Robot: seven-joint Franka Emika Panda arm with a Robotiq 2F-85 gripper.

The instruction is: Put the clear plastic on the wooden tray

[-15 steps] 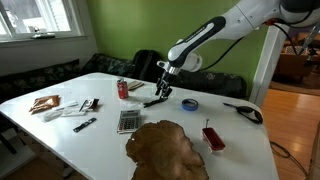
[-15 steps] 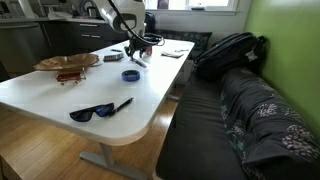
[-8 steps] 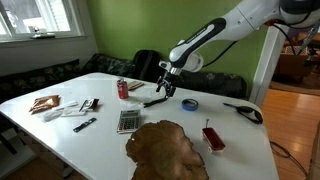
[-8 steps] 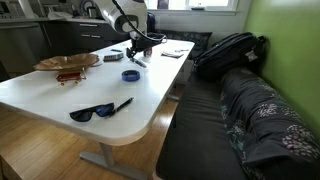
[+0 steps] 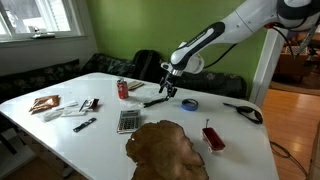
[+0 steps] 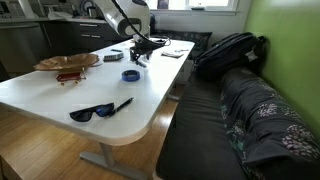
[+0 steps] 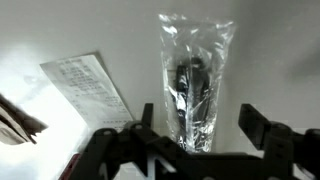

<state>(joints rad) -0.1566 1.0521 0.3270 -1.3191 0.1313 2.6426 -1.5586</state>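
Note:
The clear plastic [image 7: 195, 70] is a long see-through bag with a dark object inside, lying on the white table. In the wrist view it lies between my two fingers. My gripper [image 7: 198, 116] is open, with a finger on each side of the bag and neither finger touching it. In an exterior view the gripper [image 5: 167, 86] hangs just above the dark bagged item [image 5: 156, 101]. The wooden tray [image 5: 165, 150] is a brown, irregular slab near the table's front edge, and it also shows in an exterior view [image 6: 67, 63].
On the table are a red can [image 5: 123, 89], a calculator [image 5: 127, 121], a blue tape roll [image 5: 190, 103], sunglasses [image 5: 243, 111], a red object [image 5: 213, 138] and papers [image 5: 50, 103]. A printed slip [image 7: 90, 85] lies beside the bag. A couch with a backpack [image 6: 228, 50] runs along the table.
My gripper has shifted slightly sideways above the bag. It stays open, and the bag has not moved.

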